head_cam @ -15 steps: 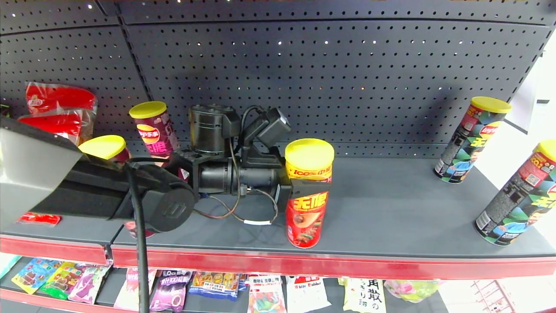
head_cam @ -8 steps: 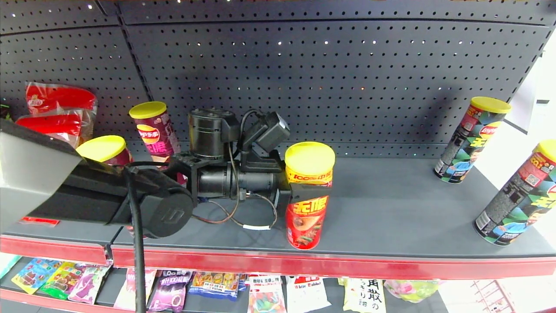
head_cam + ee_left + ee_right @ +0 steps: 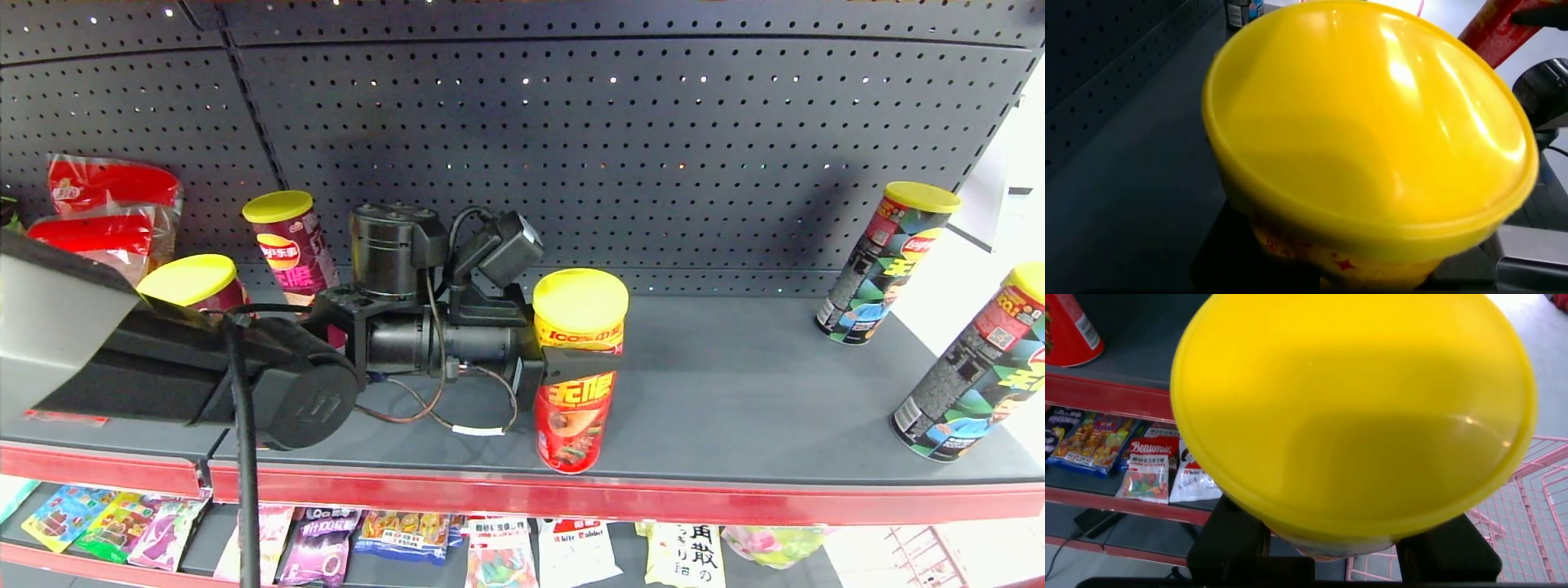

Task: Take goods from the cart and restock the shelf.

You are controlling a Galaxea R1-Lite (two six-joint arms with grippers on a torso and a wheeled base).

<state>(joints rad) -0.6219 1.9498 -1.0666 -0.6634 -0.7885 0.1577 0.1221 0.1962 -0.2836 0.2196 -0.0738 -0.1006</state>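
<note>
A red chip can (image 3: 575, 408) with a yellow lid (image 3: 1372, 139) stands upright near the front edge of the grey shelf (image 3: 735, 392). My left gripper (image 3: 571, 363) is shut on its upper body, with the arm reaching in from the left. I cannot tell whether the can's base touches the shelf. In the right wrist view, my right gripper (image 3: 1339, 555) is shut on another can with a yellow lid (image 3: 1355, 408). It is held out in front of the shelf's red edge (image 3: 1110, 392), and its body is hidden under the lid.
Two purple cans (image 3: 294, 241) and red bags (image 3: 110, 204) stand at the shelf's left. Two dark cans (image 3: 886, 261) stand at its right. Snack bags (image 3: 498, 555) fill the lower shelf. A pink cart (image 3: 1535, 506) is beside the right gripper. The shelf's middle right is bare.
My left arm has shifted slightly left and down, and the red can has dropped a little toward the shelf's front edge.
</note>
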